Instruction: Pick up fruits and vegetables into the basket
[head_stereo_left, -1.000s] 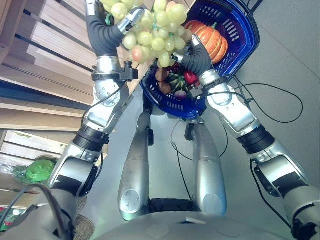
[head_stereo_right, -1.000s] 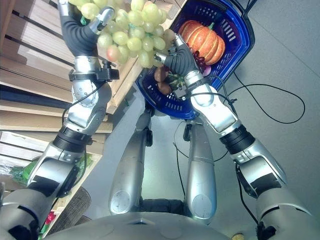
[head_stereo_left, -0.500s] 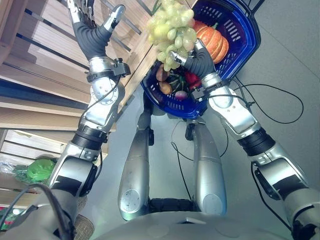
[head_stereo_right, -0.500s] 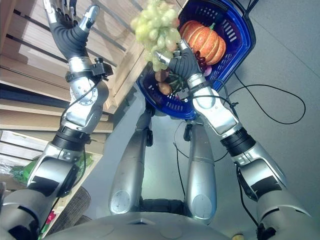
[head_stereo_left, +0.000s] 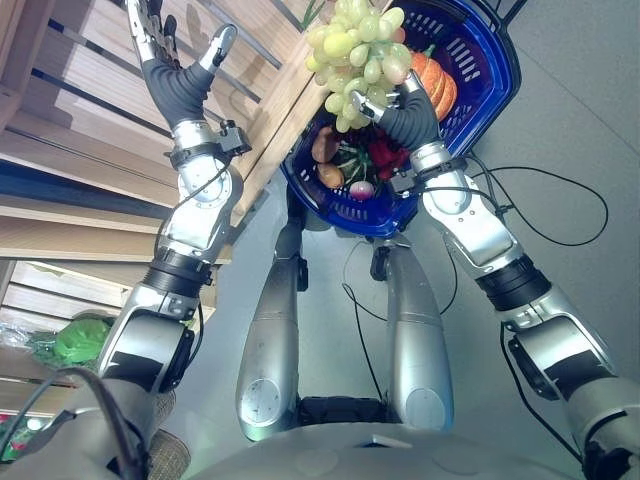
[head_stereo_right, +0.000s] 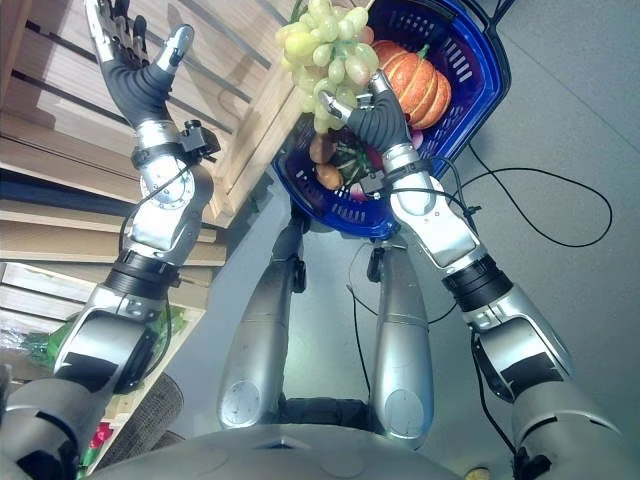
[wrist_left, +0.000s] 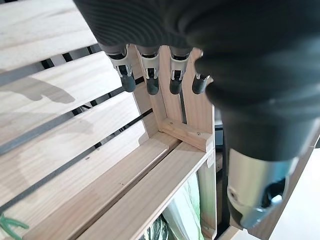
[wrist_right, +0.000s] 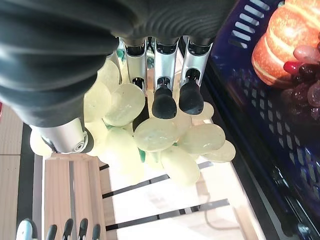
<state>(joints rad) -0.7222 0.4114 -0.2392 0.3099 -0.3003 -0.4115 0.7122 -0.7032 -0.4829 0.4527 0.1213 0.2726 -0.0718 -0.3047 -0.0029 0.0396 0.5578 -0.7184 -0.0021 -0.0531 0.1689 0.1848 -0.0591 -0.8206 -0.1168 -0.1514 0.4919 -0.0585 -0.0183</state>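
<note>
A bunch of green grapes (head_stereo_left: 362, 52) hangs over the near-left rim of the blue basket (head_stereo_left: 498, 90), with my right hand (head_stereo_left: 403, 108) shut on it from below; the right wrist view shows its fingers (wrist_right: 165, 95) curled into the grapes (wrist_right: 155, 132). The basket holds an orange pumpkin (head_stereo_left: 436, 80), dark red grapes (head_stereo_left: 384, 155), a striped green squash (head_stereo_left: 354, 162) and brown fruits (head_stereo_left: 324, 147). My left hand (head_stereo_left: 170, 60) is up at the wooden shelf (head_stereo_left: 90, 110), fingers spread and holding nothing, well left of the grapes.
Slatted wooden shelves (wrist_left: 75, 125) run along the left, close beside the basket. A green leafy vegetable (head_stereo_left: 75, 340) lies on a lower shelf at the far left. Grey floor (head_stereo_left: 570, 100) lies to the right of the basket.
The left hand drew back left from the grapes to the shelf. The right hand stayed shut on the bunch and barely moved.
</note>
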